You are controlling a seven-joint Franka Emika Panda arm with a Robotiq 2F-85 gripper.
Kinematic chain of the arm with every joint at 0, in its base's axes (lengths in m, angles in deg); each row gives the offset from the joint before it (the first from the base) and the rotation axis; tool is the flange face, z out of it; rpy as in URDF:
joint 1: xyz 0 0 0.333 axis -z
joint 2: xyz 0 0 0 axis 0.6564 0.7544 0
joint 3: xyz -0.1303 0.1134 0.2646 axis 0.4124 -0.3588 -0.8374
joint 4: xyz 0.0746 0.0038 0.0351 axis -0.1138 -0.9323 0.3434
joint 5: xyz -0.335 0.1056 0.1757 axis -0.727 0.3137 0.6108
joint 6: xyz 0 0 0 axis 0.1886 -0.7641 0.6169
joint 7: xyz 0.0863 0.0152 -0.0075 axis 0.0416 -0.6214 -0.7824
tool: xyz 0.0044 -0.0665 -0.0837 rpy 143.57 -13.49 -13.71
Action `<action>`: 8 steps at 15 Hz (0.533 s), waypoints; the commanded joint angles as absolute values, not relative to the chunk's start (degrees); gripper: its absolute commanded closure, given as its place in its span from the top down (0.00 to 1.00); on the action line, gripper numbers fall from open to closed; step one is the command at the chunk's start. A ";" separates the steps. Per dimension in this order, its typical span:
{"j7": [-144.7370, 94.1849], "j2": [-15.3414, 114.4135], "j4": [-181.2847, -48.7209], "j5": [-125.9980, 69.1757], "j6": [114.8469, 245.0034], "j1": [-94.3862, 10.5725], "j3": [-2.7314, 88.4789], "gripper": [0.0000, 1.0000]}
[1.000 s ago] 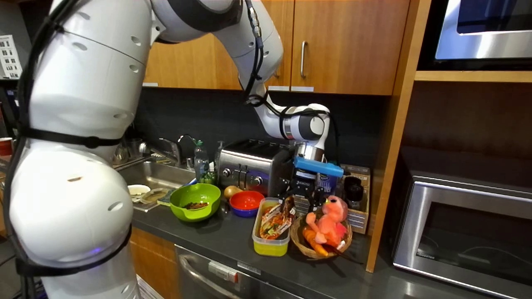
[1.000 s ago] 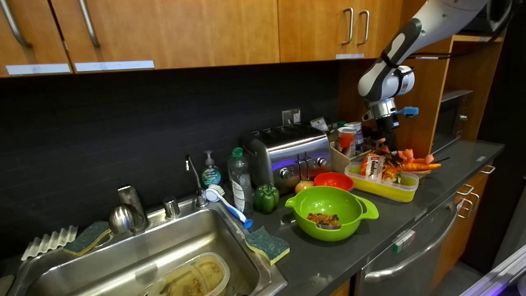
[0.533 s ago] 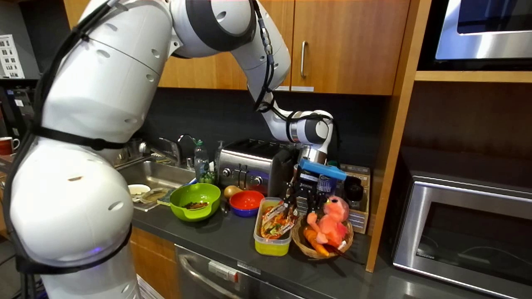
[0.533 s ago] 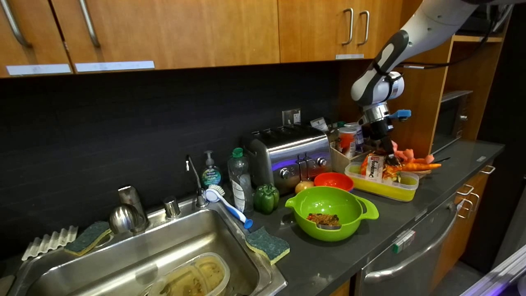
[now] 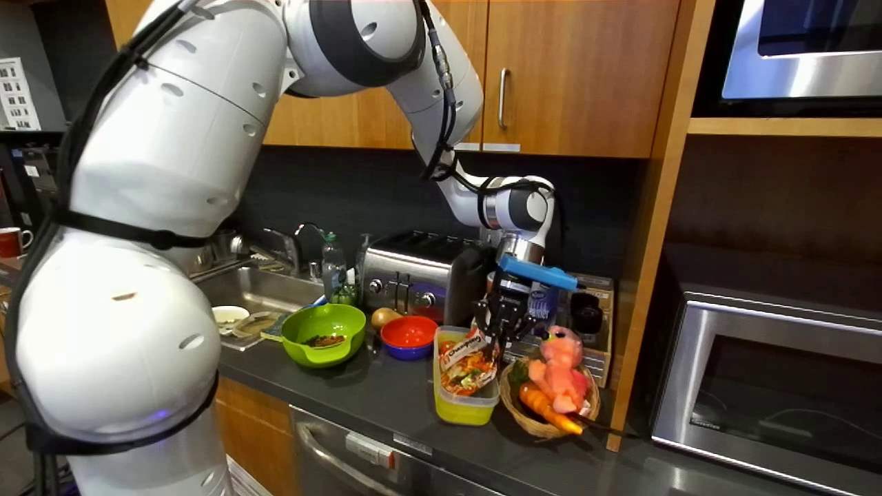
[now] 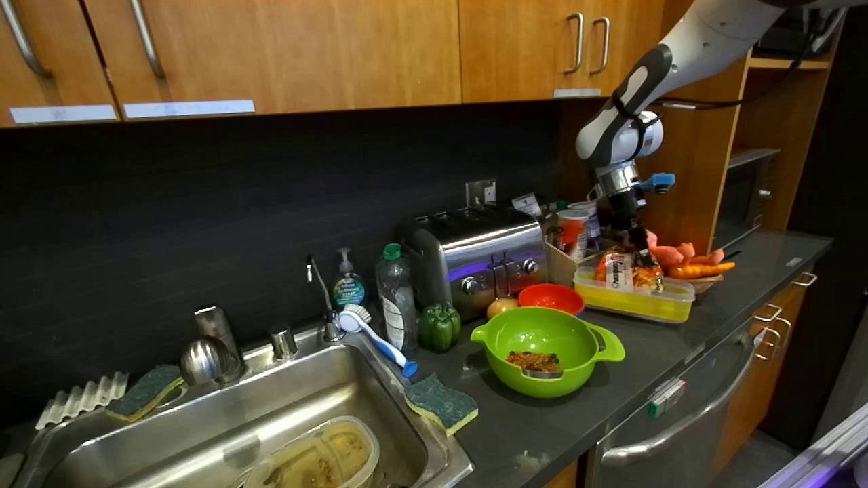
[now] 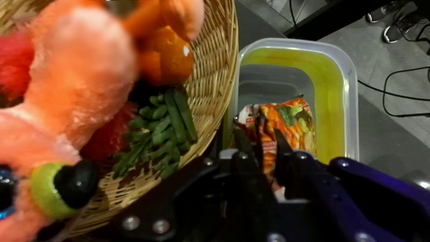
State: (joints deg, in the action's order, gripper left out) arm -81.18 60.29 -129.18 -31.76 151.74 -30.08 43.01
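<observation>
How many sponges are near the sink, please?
2, in an exterior view: one sponge at the right edge of the sink, another sponge left of the faucet; more may be hidden.

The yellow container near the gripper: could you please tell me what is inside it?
A printed food packet, held by the gripper, is inside the yellow container. Part of its bottom also shows; what lies under the packet is covered.

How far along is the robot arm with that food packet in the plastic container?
Looks done: reaching and grasping, as the gripper appears closed on the food packet, which bunches up in its grip. In hand: that packet, its lower part within the plastic container beside the wicker basket. Left, probably: lifting it clear, since it is not yet out of the container, then letting go.
</observation>
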 commanded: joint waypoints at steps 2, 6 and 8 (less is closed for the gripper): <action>-79.35 57.43 -131.58 -30.65 153.21 -29.11 42.52 0.03; -75.84 55.96 -133.73 -30.99 155.42 -29.52 42.77 0.02; -73.47 54.89 -135.48 -31.27 157.27 -29.76 42.90 0.02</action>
State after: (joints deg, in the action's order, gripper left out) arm -76.93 58.29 -131.33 -31.71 153.70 -29.80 43.00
